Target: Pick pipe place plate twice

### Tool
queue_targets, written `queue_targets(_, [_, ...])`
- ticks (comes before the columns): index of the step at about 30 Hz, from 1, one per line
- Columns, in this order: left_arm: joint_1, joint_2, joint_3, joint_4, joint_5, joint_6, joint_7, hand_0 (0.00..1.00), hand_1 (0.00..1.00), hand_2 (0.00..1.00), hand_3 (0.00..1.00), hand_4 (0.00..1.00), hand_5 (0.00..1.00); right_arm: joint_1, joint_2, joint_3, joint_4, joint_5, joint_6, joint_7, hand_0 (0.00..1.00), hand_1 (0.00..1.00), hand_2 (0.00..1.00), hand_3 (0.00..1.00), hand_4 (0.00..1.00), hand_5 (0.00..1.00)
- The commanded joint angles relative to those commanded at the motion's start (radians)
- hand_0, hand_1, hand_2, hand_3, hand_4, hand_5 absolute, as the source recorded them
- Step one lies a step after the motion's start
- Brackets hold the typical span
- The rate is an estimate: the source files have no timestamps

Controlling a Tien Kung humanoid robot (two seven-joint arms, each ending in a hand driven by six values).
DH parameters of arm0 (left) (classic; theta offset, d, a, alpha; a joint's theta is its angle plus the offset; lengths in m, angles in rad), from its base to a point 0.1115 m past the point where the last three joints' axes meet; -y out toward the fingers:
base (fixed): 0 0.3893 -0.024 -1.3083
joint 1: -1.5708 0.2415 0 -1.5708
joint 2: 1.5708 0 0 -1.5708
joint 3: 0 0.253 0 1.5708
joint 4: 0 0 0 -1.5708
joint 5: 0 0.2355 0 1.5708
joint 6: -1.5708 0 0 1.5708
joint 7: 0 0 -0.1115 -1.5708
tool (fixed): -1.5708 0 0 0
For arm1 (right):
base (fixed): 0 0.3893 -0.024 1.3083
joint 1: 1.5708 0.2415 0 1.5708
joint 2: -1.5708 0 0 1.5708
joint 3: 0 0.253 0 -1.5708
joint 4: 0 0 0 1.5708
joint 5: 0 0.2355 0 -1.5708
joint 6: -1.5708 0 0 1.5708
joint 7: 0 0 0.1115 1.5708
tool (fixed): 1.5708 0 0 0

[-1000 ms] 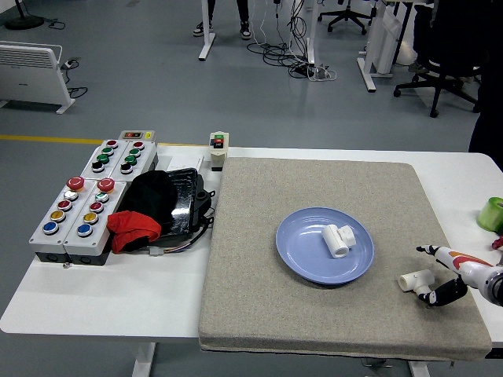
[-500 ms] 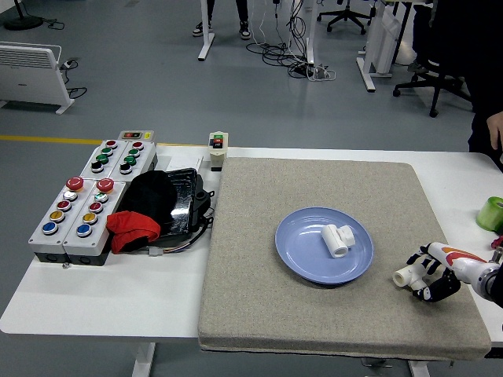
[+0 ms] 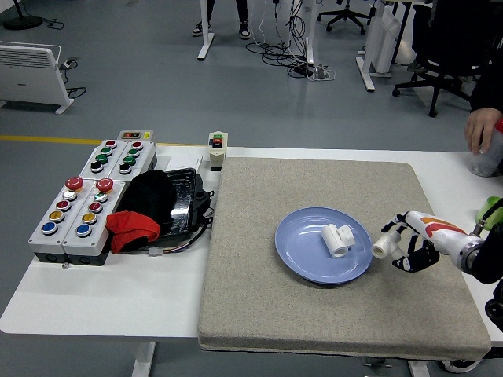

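A blue plate point(image 3: 302, 253) sits on the grey mat, with one white pipe fitting point(image 3: 338, 239) lying on it right of centre. My right hand point(image 3: 405, 243) comes in from the right edge and is shut on a second white pipe fitting point(image 3: 384, 246). It holds the fitting just above the mat, right beside the plate's right rim. My left arm does not show.
The grey mat point(image 3: 259, 314) covers the table's middle and right. Button boxes point(image 3: 90, 196), a black tray point(image 3: 177, 200) and a red cloth point(image 3: 132, 229) lie at the left. A green roll point(image 3: 491, 210) sits at the right edge. A person's hand point(image 3: 481, 132) holds a grey object at the far right.
My right hand closed on the white fitting on the mat, lifted it and carried it left and up to the plate's right rim. A person's hand came in at the top right.
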Motion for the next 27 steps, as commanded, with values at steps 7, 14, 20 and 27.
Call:
queue_targets(7, [0.003, 0.000, -0.001, -0.001, -0.001, 0.001, 0.000, 0.711, 0.697, 0.735, 0.709, 0.417, 0.998, 0.122, 0.109, -0.094, -0.006, -0.004, -0.006, 0.000, 0.260, 0.344, 0.420, 0.523, 0.592, 0.136])
queue_targets(14, [0.006, -0.002, -0.002, -0.001, -0.003, 0.003, -0.001, 0.711, 0.697, 0.735, 0.709, 0.416, 0.998, 0.190, 0.225, -0.236, -0.107, -0.073, -0.034, -0.033, 0.335, 0.420, 0.458, 0.566, 0.615, 0.142])
queue_targets(20, [0.006, -0.001, -0.005, -0.002, -0.001, 0.004, -0.003, 0.711, 0.697, 0.735, 0.709, 0.416, 0.998, 0.201, 0.260, -0.286, -0.164, -0.084, -0.016, -0.046, 0.547, 0.614, 0.580, 0.693, 0.682, 0.214])
queue_targets(27, [0.008, -0.002, -0.003, -0.002, -0.003, 0.004, -0.004, 0.711, 0.697, 0.735, 0.707, 0.415, 0.998, 0.201, 0.269, -0.319, -0.199, -0.080, -0.053, -0.039, 0.998, 0.944, 0.998, 0.998, 0.814, 0.310])
